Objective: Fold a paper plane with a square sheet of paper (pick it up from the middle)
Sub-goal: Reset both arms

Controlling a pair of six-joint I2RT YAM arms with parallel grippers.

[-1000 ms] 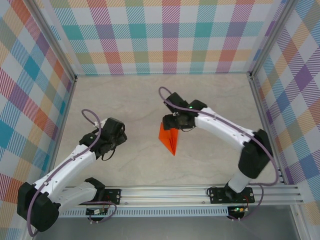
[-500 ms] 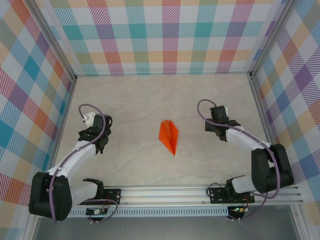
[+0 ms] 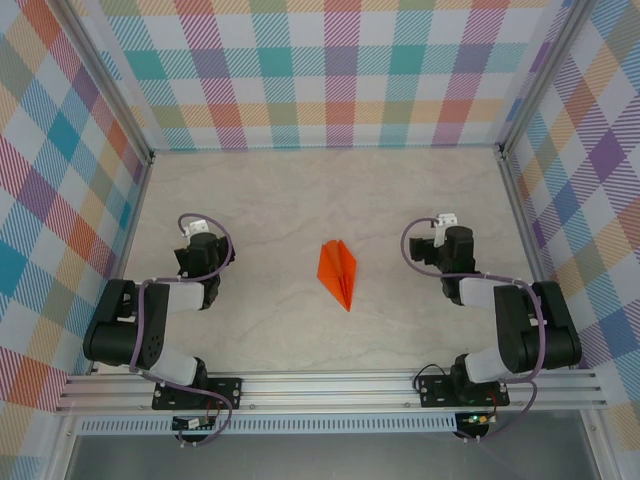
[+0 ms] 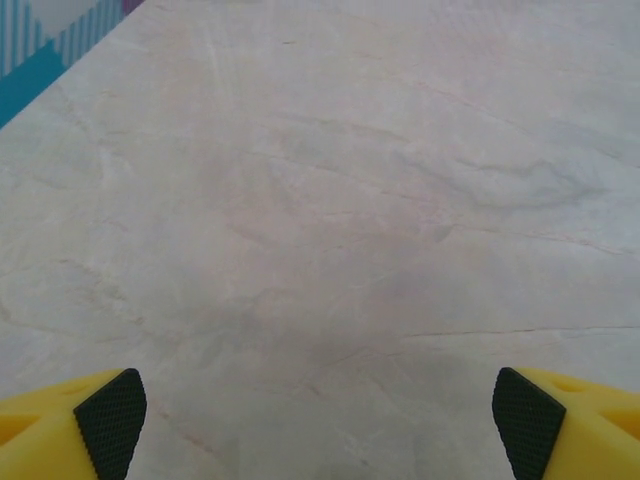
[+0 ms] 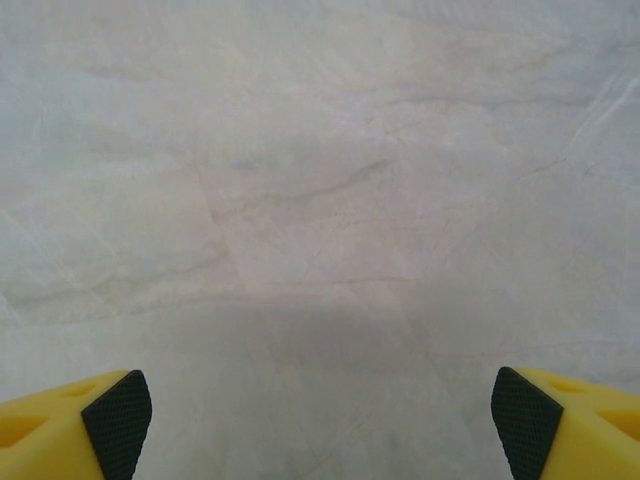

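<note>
The orange square sheet of paper lies folded as a narrow paper plane flat on the middle of the table, its point toward the near edge. My left gripper is drawn back over its own arm, far left of the plane. In the left wrist view it is open, black pads wide apart over bare table. My right gripper is drawn back in the same way, well right of the plane. The right wrist view shows it open too, with nothing between its pads.
The pale marbled table is walled by checked panels at the back and on both sides. An aluminium rail with the arm bases runs along the near edge.
The right gripper has left the plane and pulled back to the right. The left arm has folded back to the left. Both jaws have opened wider. The plane has stayed in place.
</note>
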